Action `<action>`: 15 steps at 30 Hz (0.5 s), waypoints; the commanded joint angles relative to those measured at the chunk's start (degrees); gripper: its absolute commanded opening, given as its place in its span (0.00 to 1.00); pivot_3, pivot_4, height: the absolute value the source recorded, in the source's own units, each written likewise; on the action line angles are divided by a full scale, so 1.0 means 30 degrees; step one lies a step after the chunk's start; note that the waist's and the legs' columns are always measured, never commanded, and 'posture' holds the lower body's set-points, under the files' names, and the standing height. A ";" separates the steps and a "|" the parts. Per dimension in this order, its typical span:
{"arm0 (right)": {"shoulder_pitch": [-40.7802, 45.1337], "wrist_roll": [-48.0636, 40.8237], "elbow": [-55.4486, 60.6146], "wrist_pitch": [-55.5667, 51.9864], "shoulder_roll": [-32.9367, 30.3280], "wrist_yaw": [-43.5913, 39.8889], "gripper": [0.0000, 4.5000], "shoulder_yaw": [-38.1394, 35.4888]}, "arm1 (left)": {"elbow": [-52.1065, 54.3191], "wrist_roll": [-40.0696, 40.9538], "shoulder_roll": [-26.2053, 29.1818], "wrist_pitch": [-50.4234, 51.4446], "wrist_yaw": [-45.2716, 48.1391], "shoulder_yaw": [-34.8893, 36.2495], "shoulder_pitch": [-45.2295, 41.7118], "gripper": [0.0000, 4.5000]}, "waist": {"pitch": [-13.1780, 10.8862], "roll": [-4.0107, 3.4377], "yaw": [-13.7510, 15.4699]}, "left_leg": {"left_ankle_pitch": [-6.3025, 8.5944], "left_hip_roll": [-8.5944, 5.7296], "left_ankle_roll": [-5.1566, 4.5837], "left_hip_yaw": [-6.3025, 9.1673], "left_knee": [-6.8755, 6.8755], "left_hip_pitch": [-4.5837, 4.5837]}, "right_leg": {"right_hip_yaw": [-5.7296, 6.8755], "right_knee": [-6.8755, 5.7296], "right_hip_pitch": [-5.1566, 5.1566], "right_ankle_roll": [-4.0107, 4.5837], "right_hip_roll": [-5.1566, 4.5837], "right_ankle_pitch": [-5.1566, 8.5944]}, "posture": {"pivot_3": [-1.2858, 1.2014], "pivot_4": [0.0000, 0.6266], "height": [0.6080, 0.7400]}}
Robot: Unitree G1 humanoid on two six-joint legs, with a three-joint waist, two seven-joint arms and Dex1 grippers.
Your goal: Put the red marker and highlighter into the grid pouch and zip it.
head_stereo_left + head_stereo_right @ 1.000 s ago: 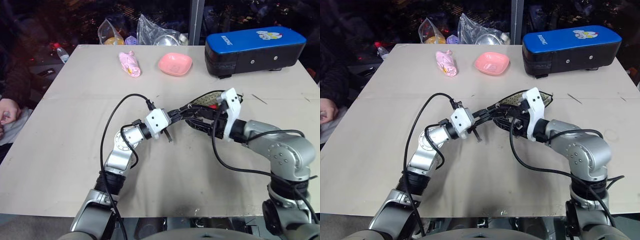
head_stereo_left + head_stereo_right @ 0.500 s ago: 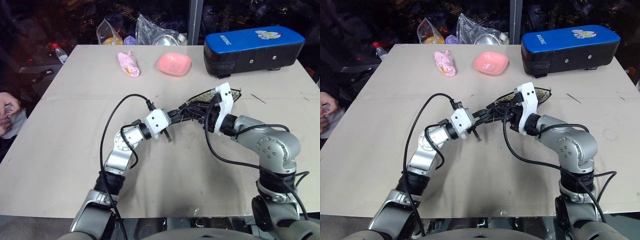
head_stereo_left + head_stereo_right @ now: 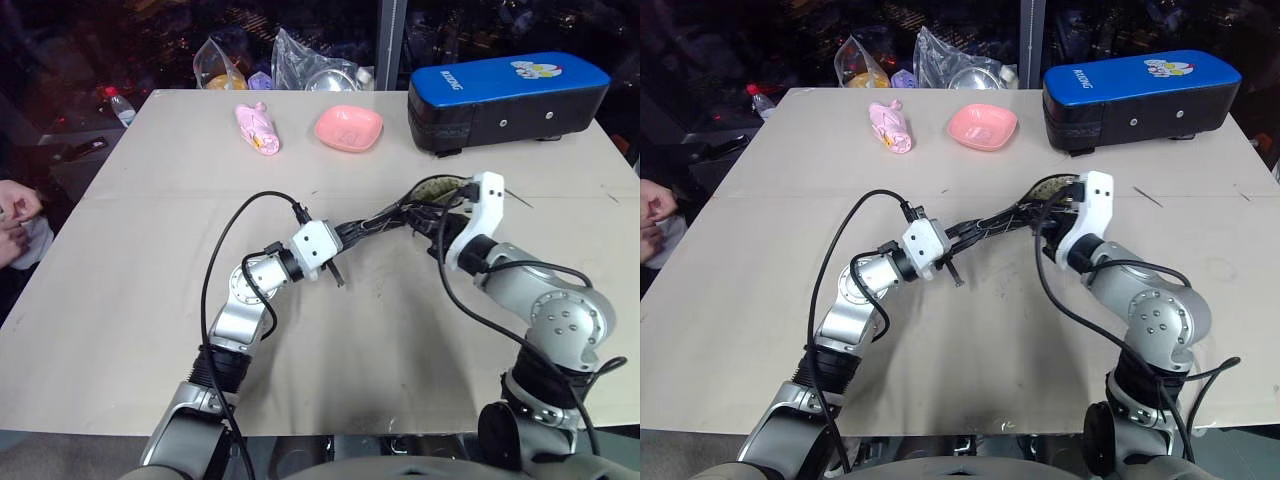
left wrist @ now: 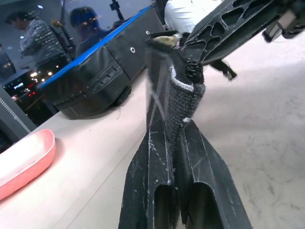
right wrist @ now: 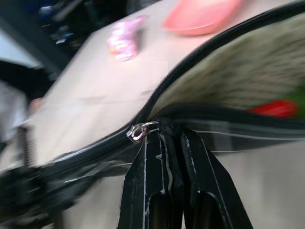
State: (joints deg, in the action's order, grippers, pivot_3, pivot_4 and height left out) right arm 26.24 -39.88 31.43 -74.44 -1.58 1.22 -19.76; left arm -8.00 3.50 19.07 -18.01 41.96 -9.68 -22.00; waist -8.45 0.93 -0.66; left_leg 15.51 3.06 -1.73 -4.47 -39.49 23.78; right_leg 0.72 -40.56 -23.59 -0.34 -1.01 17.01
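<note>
Two grippers clamped on the grid pouch [image 3: 425, 203] at mid-table, one at the left end, one on the zipper pull partway along — presumably to keep the zipper line taut for closing. Left gripper [image 4: 183, 102] pinched on the pouch's left end of fabric, arm reaching in low from the near left, fingers aimed right and slightly up. Right gripper [image 5: 164, 136] closed on the zipper pull, silver slider [image 5: 139, 131] just at its fingertips; forearm angled in from the near right, white wrist raised over the pouch's right end. Mouth gaping to the right of the slider, beige lining showing, with the red marker [image 5: 275, 108] and a sliver of the green highlighter [image 5: 299, 98] already lying inside. Left of the slider, teeth apparently joined. Zipping probably under way — most of the opening not yet closed.
</note>
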 commanded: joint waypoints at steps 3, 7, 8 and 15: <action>0.0870 0.2313 -0.1238 0.3424 -0.1791 0.2150 0.01 -0.2700 | 0.0548 0.0044 0.0029 -0.0465 -0.0349 0.0264 0.0158 0.00 | 0.0000 0.0001 -0.0001 | 0.0000 -0.0004 0.0000 -0.0005 0.0002 0.0000 | -0.0002 0.0006 0.0001 -0.0001 0.0001 0.0001 | 0.52 0.24 0.82; 0.1340 0.2977 -0.2202 0.4788 -0.1916 0.3196 0.01 -0.3316 | 0.0512 0.0039 0.0051 -0.0503 -0.0356 0.0265 0.0175 0.00 | -0.0001 -0.0002 -0.0072 | -0.0006 0.0006 0.0011 -0.0023 0.0043 -0.0009 | -0.0023 0.0006 -0.0021 -0.0001 0.0021 0.0001 | 0.52 0.24 0.82; 0.1408 0.2968 -0.2371 0.4949 -0.1857 0.3381 0.01 -0.3463 | 0.0483 0.0035 0.0054 -0.0509 -0.0361 0.0259 0.0160 0.00 | -0.0001 -0.0002 -0.0070 | -0.0009 0.0006 0.0016 -0.0022 0.0048 -0.0009 | -0.0024 0.0006 -0.0024 0.0000 0.0021 0.0001 | 0.52 0.24 0.82; -0.0665 0.1209 -0.0974 0.3717 -0.4163 -0.0393 0.01 -0.1040 | -0.0013 -0.0366 0.0273 -0.0558 -0.0779 0.0259 -0.0098 0.00 | -0.0002 -0.0005 0.0056 | -0.0009 0.0005 0.0015 -0.0031 0.0051 0.0002 | -0.0028 0.0032 -0.0022 -0.0001 0.0010 0.0001 | 0.52 0.24 0.82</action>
State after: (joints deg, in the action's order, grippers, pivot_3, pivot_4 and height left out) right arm 25.51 -35.02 24.49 -63.44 -11.41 3.80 -23.54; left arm -8.08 2.89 18.95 -18.40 40.76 -10.63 -21.97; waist -8.46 0.92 -0.49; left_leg 15.50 3.07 -1.71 -4.53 -39.32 23.82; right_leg 0.66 -40.38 -23.65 -0.34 -0.98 17.02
